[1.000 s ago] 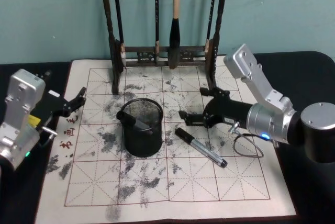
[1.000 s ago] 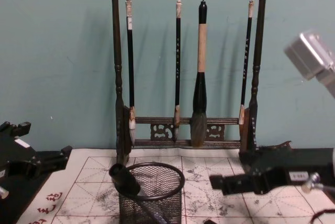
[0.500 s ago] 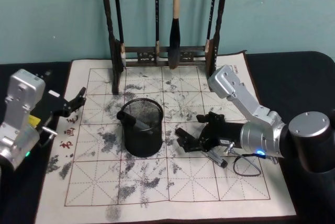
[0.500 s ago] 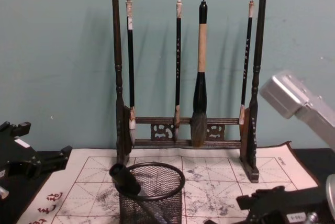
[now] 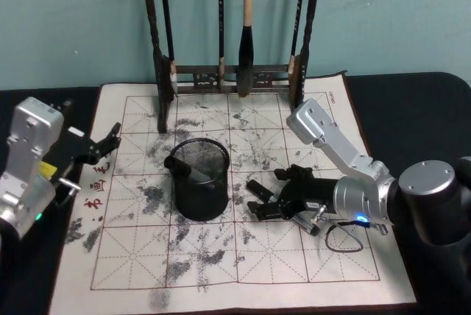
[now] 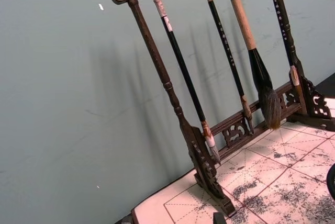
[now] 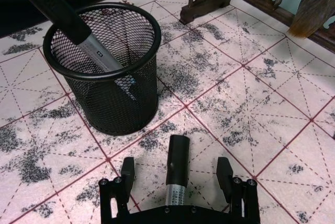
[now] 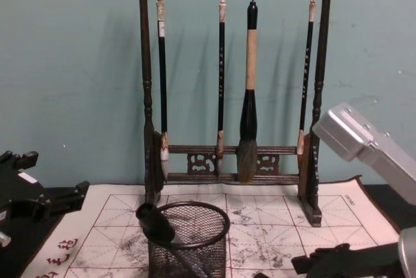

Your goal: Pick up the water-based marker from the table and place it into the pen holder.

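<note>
Marker [image 7: 178, 157]: flat on the mat [image 5: 221, 271], just right of the pen holder [image 7: 121, 103].
Right gripper [image 7: 176, 171]: low over it, fingers [image 7: 127, 170] apart either side, ready to pinch the barrel.
Pen holder: upright, another marker [image 7: 78, 30] leaning inside.
Left gripper [image 5: 110, 138]: parked by the mat's left edge.

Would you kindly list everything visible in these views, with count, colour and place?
pen holder: one, black mesh, on the mat
marker in the holder: one, black cap, grey barrel, leaning inside
marker on the mat: one, black cap, silver barrel, right of the pen holder
mat: one, white, red grid, ink stains, on the table
table: one, black
brush rack: one, dark wood, mat's far edge
brushes: four, dark, hanging from the brush rack
left claw: one, black, at the mat's left edge
right claw: one, black, open, straddling the marker on the mat
</note>
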